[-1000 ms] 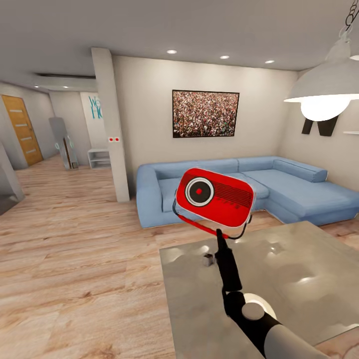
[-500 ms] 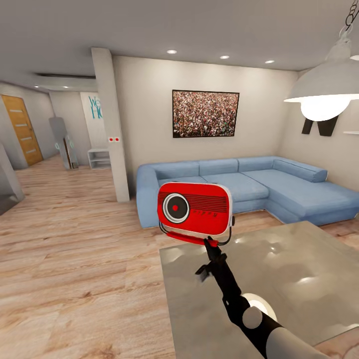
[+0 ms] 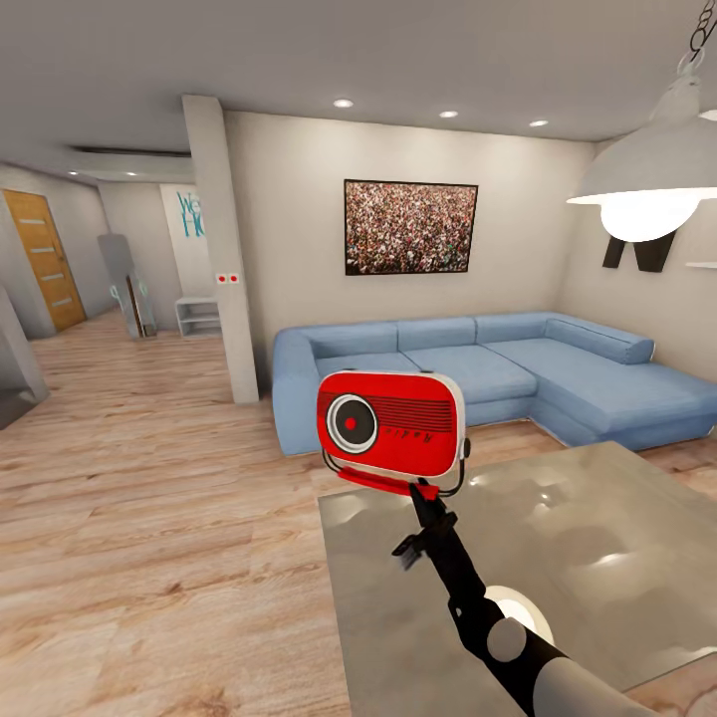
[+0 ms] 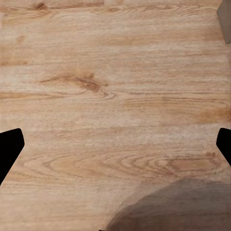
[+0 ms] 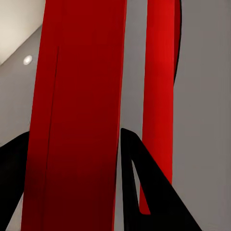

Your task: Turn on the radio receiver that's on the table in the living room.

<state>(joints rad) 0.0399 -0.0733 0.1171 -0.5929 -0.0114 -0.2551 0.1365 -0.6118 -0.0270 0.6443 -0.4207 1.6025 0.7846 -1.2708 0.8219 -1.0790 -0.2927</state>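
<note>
Presumably to expose its round dial, the right end effector (image 3: 426,495) is gripping the small red white-trimmed radio receiver (image 3: 390,422) by its handle, raised above the glossy grey bench (image 3: 558,558).

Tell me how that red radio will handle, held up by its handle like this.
The radio receiver probably swings: the right pincer pinches just its thin red handle from below. Its body looks rigid, likely light. Top-heavy over that grip, so it may tip.
</note>
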